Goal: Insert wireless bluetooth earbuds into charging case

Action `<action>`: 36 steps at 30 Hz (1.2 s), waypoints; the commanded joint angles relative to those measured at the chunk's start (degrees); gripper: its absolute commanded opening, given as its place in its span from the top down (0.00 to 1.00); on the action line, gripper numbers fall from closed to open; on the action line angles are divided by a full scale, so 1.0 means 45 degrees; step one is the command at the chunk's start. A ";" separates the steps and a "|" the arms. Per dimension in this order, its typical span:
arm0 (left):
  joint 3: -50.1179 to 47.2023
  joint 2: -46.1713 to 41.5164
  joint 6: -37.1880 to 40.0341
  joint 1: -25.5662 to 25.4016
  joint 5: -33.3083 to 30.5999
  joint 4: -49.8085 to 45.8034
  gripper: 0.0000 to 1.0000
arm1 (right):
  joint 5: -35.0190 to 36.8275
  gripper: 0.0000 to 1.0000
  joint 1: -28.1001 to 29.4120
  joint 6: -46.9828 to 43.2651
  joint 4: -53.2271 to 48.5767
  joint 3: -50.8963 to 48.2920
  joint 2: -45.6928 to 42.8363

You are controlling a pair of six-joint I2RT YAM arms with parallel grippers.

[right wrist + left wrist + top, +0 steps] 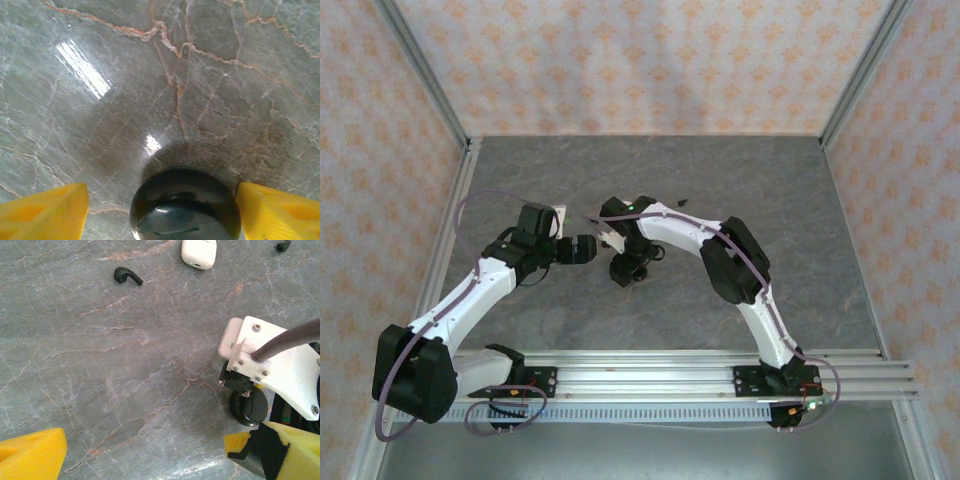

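I see the right gripper (160,210) with its yellow fingers (42,210) spread wide around a glossy black case (185,205) on the stone table (125,100), not touching it. The left gripper (145,455) is wide too, empty. One black earbud (127,275) lies apart, near a white case (199,252); another black earbud (283,246) lies beyond.

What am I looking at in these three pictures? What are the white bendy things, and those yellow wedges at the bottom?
The white bendy things are two robot arms on a grey stone-look table, seen from above. The other two pictures come from cameras on each arm's wrist. The yellow wedges are the claw fingers. The left claw is open and holds nothing. It looks at a black earbud and a white case lying on the table. The right claw is open around a glossy black case, with both fingers beside it.
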 commanded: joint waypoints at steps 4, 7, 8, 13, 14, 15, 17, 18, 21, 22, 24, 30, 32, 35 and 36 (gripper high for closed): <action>-0.0156 -0.0216 -0.0358 -0.0045 -0.0491 0.0178 0.03 | 0.1773 0.33 0.0107 0.0242 -0.0391 0.0171 0.0308; -0.0084 -0.0150 -0.0524 -0.0040 -0.0741 0.0127 0.03 | 0.2216 0.42 0.0107 0.0641 -0.0484 0.0027 0.0285; -0.0004 -0.0093 -0.0549 -0.0040 -0.0833 0.0070 0.03 | 0.2268 0.45 0.0107 0.0767 -0.0523 -0.0021 0.0271; 0.0276 0.0115 -0.0601 -0.0050 -0.0817 0.0149 0.03 | 0.2107 0.61 0.0090 0.1776 -0.0555 -0.0188 0.0163; 0.0302 0.0114 -0.0556 -0.0055 -0.0776 0.0164 0.04 | 0.2082 0.63 0.0069 0.2012 -0.0474 -0.0251 0.0104; 0.0335 0.0116 -0.0503 -0.0040 -0.0685 0.0180 0.04 | 0.2025 0.64 0.0034 0.2311 -0.0423 -0.0307 0.0028; 0.0381 0.0021 -0.0339 -0.0040 -0.0480 0.0246 0.05 | 0.1873 0.64 -0.0091 0.2988 -0.0325 -0.0423 -0.0194; 0.0373 -0.0068 -0.0236 -0.0057 -0.0327 0.0328 0.06 | 0.1766 0.64 -0.0189 0.3396 -0.0235 -0.0516 -0.0370; 0.0216 -0.0588 0.0007 -0.0040 0.0189 0.0828 0.10 | 0.1274 0.64 -0.0661 0.4769 0.0376 -0.1061 -0.1209; 0.0153 -0.0805 0.0130 -0.0045 0.0460 0.1062 0.11 | 0.1021 0.64 -0.0866 0.5293 0.0610 -0.1271 -0.1594; 0.0060 -0.1198 0.0257 -0.0040 0.0872 0.1562 0.15 | 0.0565 0.64 -0.1294 0.6343 0.1079 -0.1653 -0.2356; 0.0289 -0.1488 0.0105 -0.0631 0.1396 0.3093 0.20 | -0.0754 0.64 -0.2343 0.9178 0.2978 -0.2631 -0.5035; 0.0711 -0.1282 0.0395 -0.1336 0.1013 0.3148 0.20 | -0.0867 0.64 -0.2519 0.9803 0.3360 -0.2691 -0.5790; 0.1083 -0.0971 0.0799 -0.2494 0.0600 0.3892 0.19 | -0.0985 0.64 -0.2693 1.0636 0.3877 -0.2767 -0.6778; 0.1090 -0.0863 0.0808 -0.2754 0.0644 0.4403 0.19 | -0.1052 0.64 -0.2723 1.0915 0.4113 -0.2877 -0.7100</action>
